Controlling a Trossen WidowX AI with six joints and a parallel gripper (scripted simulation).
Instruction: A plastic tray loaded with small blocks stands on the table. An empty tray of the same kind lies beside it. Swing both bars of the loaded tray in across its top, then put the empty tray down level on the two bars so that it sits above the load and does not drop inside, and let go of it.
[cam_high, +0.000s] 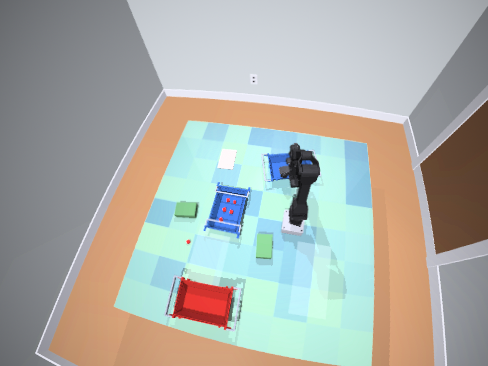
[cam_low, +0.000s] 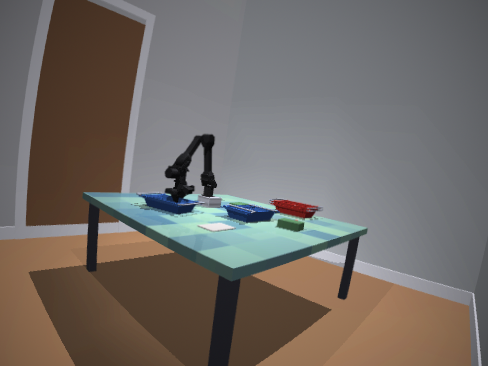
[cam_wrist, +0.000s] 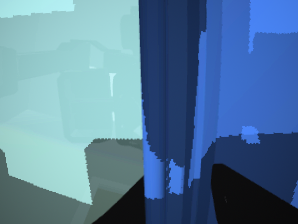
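Observation:
The loaded blue tray (cam_high: 243, 212) (cam_low: 250, 215) stands mid-table with several small red blocks inside. One wire bar (cam_high: 232, 193) crosses its top near the far end, the other wire bar (cam_high: 223, 222) near the near end, in the top view. The empty blue tray (cam_high: 274, 167) (cam_low: 170, 204) (cam_wrist: 250, 90) stands beside it on the table, its bars out over its ends. My gripper (cam_high: 284, 172) (cam_low: 176, 199) (cam_wrist: 188, 173) points down at the empty tray and is shut on its wall, one finger on each side in the wrist view. The arm hides part of this tray in the top view.
A red tray (cam_high: 202, 302) (cam_low: 295, 208) stands at the opposite side with its bars out. One green block (cam_high: 186, 209) (cam_low: 290, 225) and another green block (cam_high: 264, 245) flank the loaded tray. A white flat piece (cam_high: 227, 159) (cam_low: 216, 227) and a loose red block (cam_high: 188, 242) lie nearby.

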